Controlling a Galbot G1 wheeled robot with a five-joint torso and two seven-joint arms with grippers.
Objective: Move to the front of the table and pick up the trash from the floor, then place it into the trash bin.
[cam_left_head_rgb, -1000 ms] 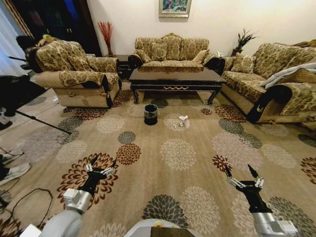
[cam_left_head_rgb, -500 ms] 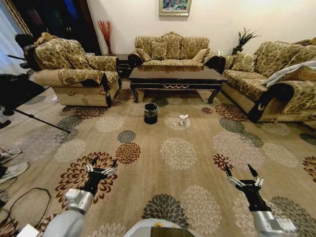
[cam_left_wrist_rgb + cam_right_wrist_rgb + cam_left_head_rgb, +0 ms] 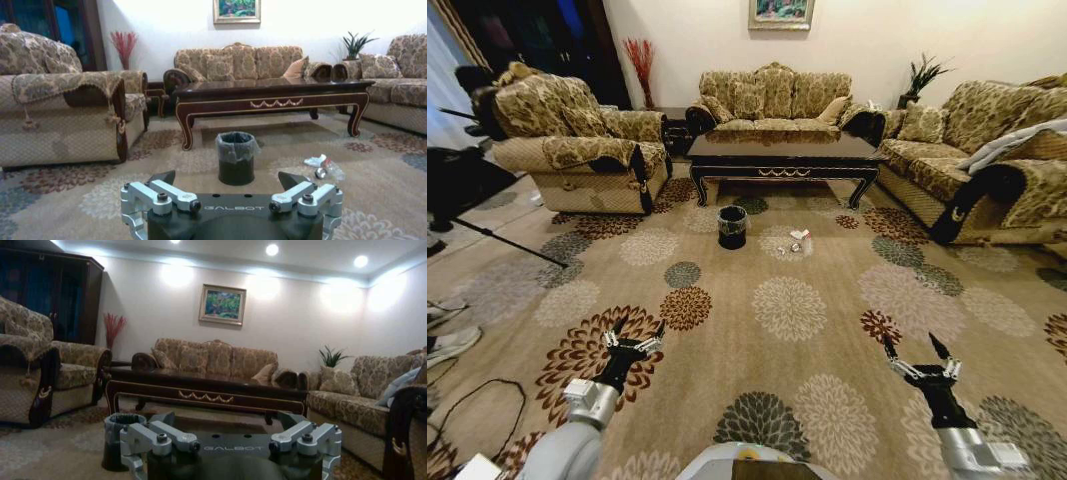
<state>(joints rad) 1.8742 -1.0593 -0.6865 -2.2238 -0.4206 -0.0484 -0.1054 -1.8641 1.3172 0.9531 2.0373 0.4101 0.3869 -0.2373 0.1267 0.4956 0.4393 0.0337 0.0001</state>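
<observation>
- Head view: you are in the drive-up step, with the counter (image 3: 784, 155) at 12 o'clock, well off across the floor (image 3: 787, 330). The trash (image 3: 798, 241) lies on the carpet in front of it, just right of 12. The trash bin (image 3: 732, 227) stands near it, slightly toward 11.
- Drive straight and slowly and aim between bin and scraps, so that both end up within reach, and stop before the base rolls over the paper.
- The left gripper (image 3: 633, 333) hangs low at 7 o'clock and the right gripper (image 3: 914, 351) at 5. Both are spread wide, empty and clear of the carpet. I would leave them raised while you roll.
- The counter's long axis runs 9 to 3 across your path. The scraps form a short cluster that seems to run 10 to 4, though they are too small to give any facing.
- Left wrist view: the left gripper (image 3: 230, 179) frames the upright bin (image 3: 236, 157), its liner crinkled over the rim. The white scraps (image 3: 321, 164) lie beside it on the carpet, apart from it, before the counter (image 3: 270, 96). They look light and crumpled, so plan a pinch from above.
- Right wrist view: the right gripper (image 3: 230, 419) stands wide, pointing at the counter (image 3: 200, 385). The bin (image 3: 117, 440) sits behind one finger.
</observation>
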